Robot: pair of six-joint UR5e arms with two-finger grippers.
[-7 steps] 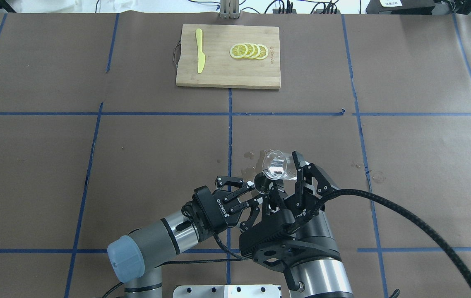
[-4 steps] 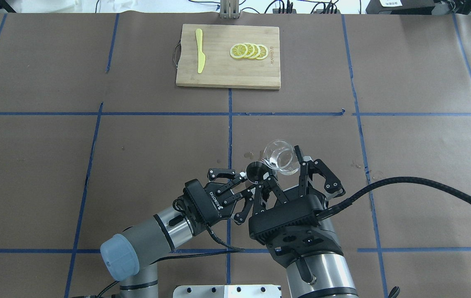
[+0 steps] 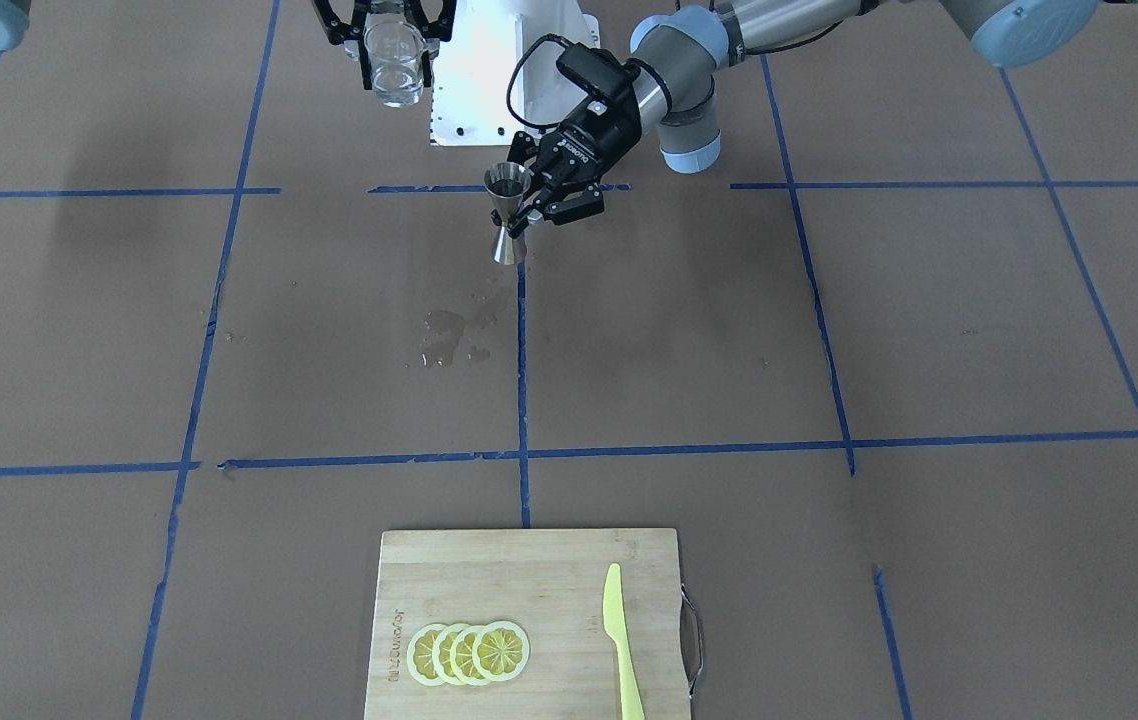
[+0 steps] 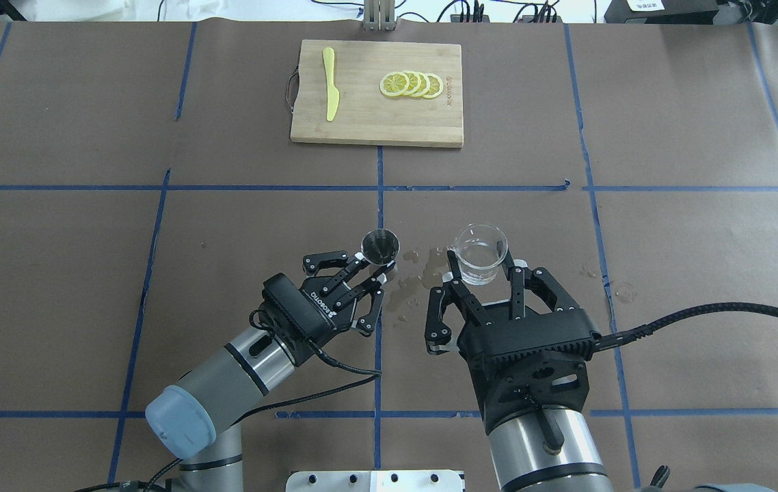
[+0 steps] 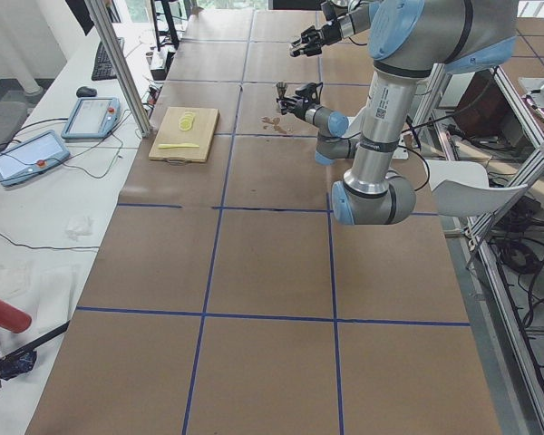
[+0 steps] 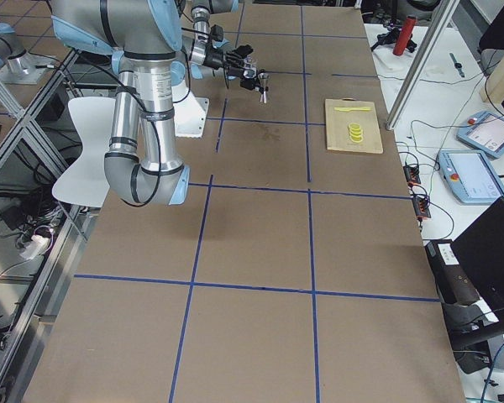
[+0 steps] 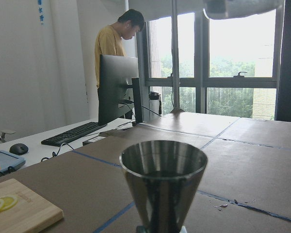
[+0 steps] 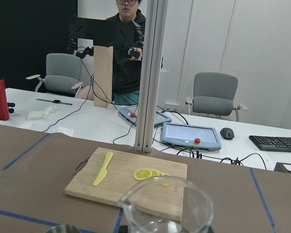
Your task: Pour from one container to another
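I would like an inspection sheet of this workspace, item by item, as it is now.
Surface: brown paper table with blue tape lines; wet spill between the grippers.
Job's things: glass cup and steel jigger, both upright, apart.
Clutter: cutting board with lemon slices and yellow knife.
Grippers: left gripper shut on jigger; right gripper shut on cup.
Cables: black cable from right wrist.
Surroundings: person at a monitor.
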